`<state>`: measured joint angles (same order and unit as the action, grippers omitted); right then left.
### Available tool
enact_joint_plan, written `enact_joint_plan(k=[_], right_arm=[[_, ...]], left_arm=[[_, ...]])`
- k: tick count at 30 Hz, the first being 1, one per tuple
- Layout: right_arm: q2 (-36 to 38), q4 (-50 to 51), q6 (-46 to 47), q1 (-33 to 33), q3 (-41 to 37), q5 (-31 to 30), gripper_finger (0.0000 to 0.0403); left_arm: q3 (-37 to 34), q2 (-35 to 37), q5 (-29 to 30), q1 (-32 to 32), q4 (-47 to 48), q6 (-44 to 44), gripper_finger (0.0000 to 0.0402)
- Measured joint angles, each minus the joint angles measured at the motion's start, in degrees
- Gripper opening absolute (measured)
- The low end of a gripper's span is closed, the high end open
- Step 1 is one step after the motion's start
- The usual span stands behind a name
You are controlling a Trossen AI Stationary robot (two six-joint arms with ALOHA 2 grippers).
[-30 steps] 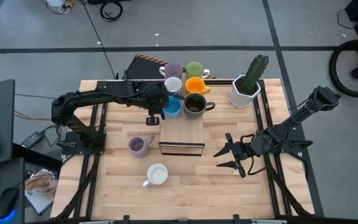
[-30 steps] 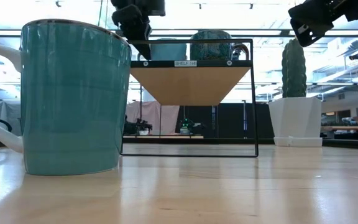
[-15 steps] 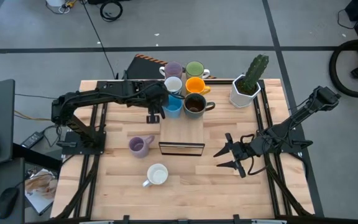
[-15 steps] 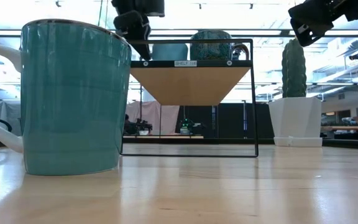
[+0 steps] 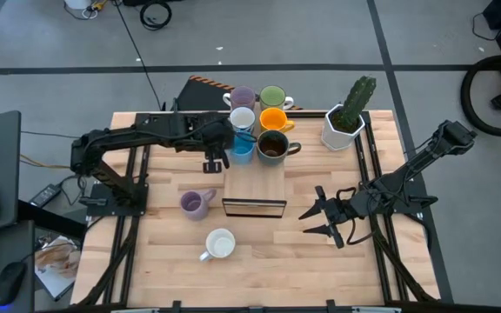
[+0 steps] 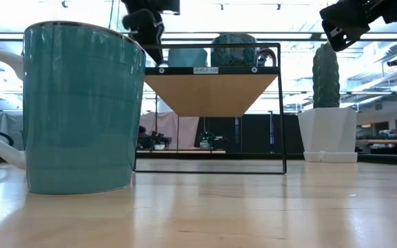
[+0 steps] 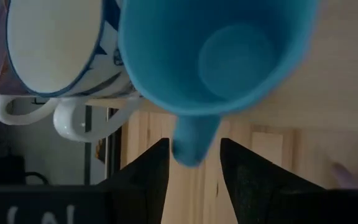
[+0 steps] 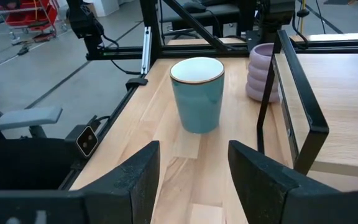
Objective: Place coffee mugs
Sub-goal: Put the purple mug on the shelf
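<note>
Since these are small glazed ceramic mugs, we judge them stiff, fairly light, slippery and breakable, best taken by the handle or over the rim wall. On the counter [image 5: 155,261] a lilac mug [image 5: 195,203] and a mug with a white inside [image 5: 220,244] wait in front of the shelf [image 5: 255,181]. Our left gripper [image 5: 215,162] reaches steeply down to the shelf's left edge, fingers parted either side of the blue mug's [image 7: 213,53] handle without squeezing it. Five more mugs cluster behind. Our right gripper [image 5: 318,218] hovers high beside the shelf, open and empty.
</note>
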<state>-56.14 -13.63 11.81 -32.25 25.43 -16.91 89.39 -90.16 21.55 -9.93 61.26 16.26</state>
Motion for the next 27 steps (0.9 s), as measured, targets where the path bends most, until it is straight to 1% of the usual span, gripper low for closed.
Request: enact_joint_plan(k=[4, 6, 9, 12, 14, 18, 21, 23, 25, 27], right_arm=[[0.0, 0.0, -0.9, 0.0, 0.0, 0.0, 0.0196], [0.0, -0.2, -1.5, 0.0, 0.0, 0.0, 0.0196], [0.0, -0.4, -2.3, 0.0, 0.0, 0.0, 0.0196], [0.0, -0.5, -3.5, 0.0, 0.0, 0.0, 0.0196], [0.0, -0.9, -4.6, 0.0, 0.0, 0.0, 0.0196], [0.0, -1.3, -6.8, 0.2, 0.0, 0.0, 0.0196], [0.0, -1.9, -8.6, 0.8, 0.0, 0.0, 0.0196], [0.0, -2.5, -9.5, 1.4, 0.0, 0.0, 0.0196], [0.0, -2.7, -10.1, 2.0, 0.0, 0.0, 0.0196], [0.0, -3.2, -10.5, 2.5, 0.0, 0.0, 0.0196]], left_arm=[[3.5, 0.8, 2.2, 2.0, 4.4, -2.3, 0.0150], [5.1, 1.0, 1.4, 3.1, 6.6, -5.5, 0.0151], [6.3, 1.1, -3.7, 5.1, 8.9, -11.8, 0.0151], [6.1, 1.1, -8.8, 7.2, 14.4, -19.0, 0.0151], [4.4, 1.3, -10.0, 9.2, 16.8, -23.3, 0.0151], [-0.5, 1.6, -10.0, 13.9, 18.5, -29.5, 0.0151], [-4.6, 2.0, -9.1, 17.1, 16.8, -32.6, 0.0151], [-7.6, 1.8, -7.4, 18.6, 15.8, -34.2, 0.0151], [-10.5, 1.9, -5.8, 19.3, 13.8, -35.3, 0.0150], [-13.4, 1.9, -5.8, 19.4, 11.4, -35.5, 0.0150]])
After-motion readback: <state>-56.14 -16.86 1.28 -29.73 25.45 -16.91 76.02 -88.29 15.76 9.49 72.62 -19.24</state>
